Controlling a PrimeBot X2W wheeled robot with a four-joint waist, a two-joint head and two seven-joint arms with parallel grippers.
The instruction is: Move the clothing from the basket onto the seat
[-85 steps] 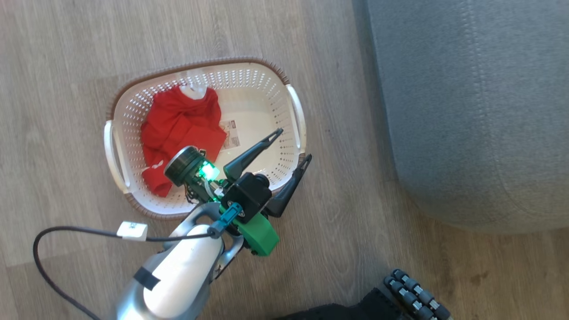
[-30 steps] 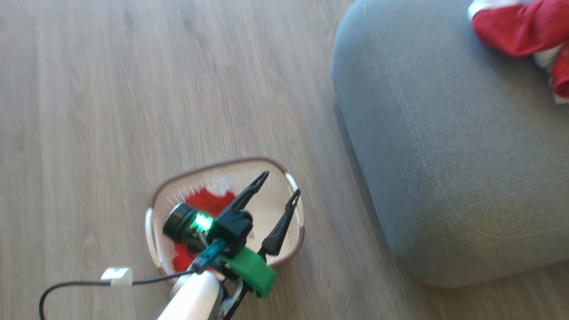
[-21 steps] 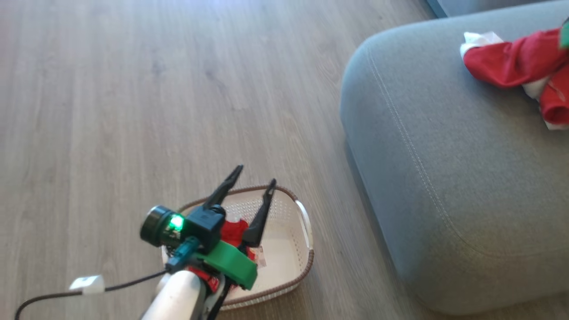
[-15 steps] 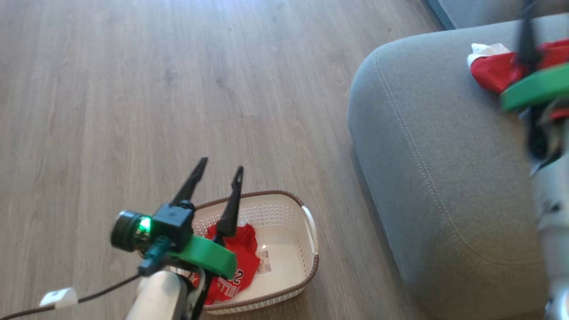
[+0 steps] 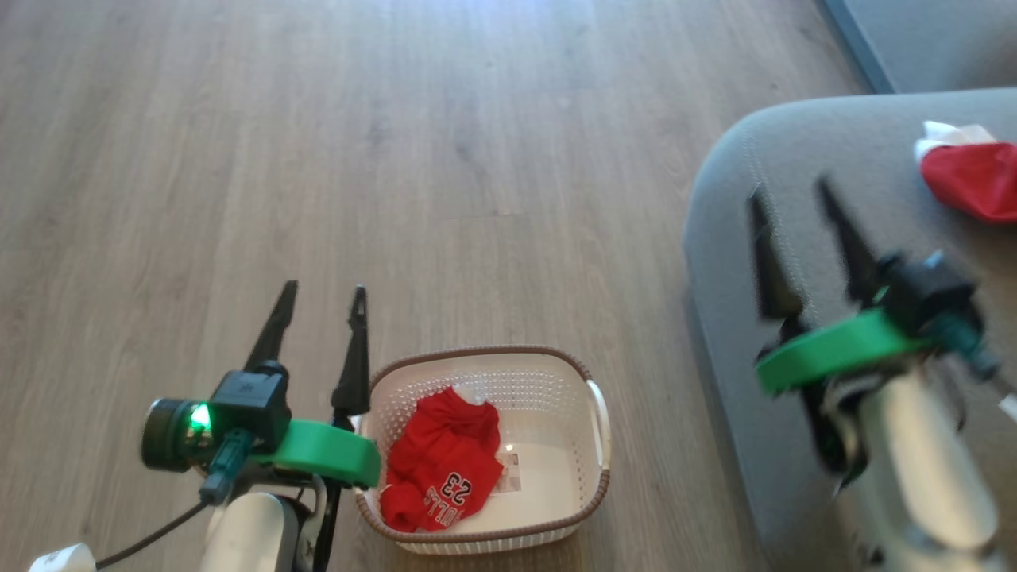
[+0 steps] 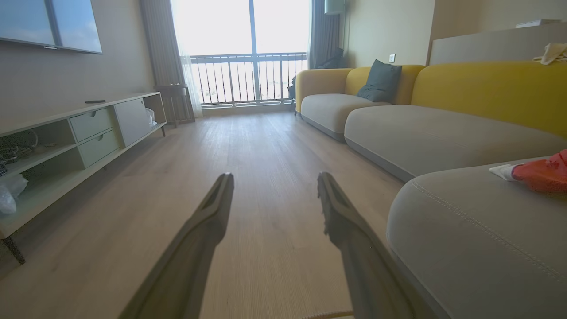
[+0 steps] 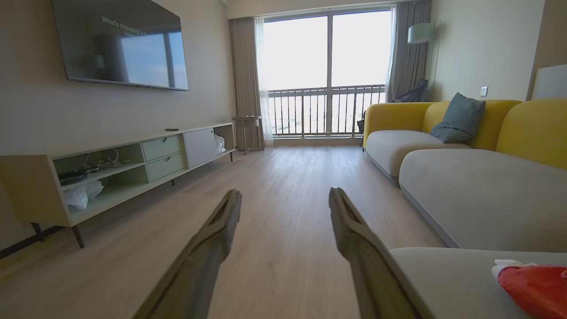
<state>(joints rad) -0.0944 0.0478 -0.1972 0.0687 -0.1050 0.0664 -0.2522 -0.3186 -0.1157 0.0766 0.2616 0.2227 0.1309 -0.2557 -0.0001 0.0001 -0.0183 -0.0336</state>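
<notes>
Head camera has swung up and away over the last few seconds, so the whole picture has shifted. I don't read the basket [image 5: 524, 385] as having moved.

The real change is in both my grippers. The left one was hanging over the basket and now it's lifted off to the side. Its fingers are spread wide with nothing between them, pointing out across the wood floor [image 5: 397, 159]. The left wrist view agrees: the gap between the fingers is clear, aimed level down the room.

My right gripper [image 5: 788, 191] has come into the head view, motion-blurred, over the near edge of the seat [image 5: 842, 131]. Its fingers are apart and it carries nothing. The right wrist view shows the same clear gap.

- **In the basket:** one red jersey [image 5: 443, 469] marked "23" lies crumpled there. It is just right of and below the left gripper's wrist, behind its fingertips.
- **On the seat:** a second red piece [image 5: 973, 179] with white trim lies on the cushion. It is ahead and to the right of the right gripper's tips, well apart from them.

My read: one piece is delivered, both arms are moving back to neutral, and the job is about half done. The jersey in the basket is what's left. The left gripper is nearest, but it points away, so it would need to tip down and come back to the right before closing on the fabric.
</notes>
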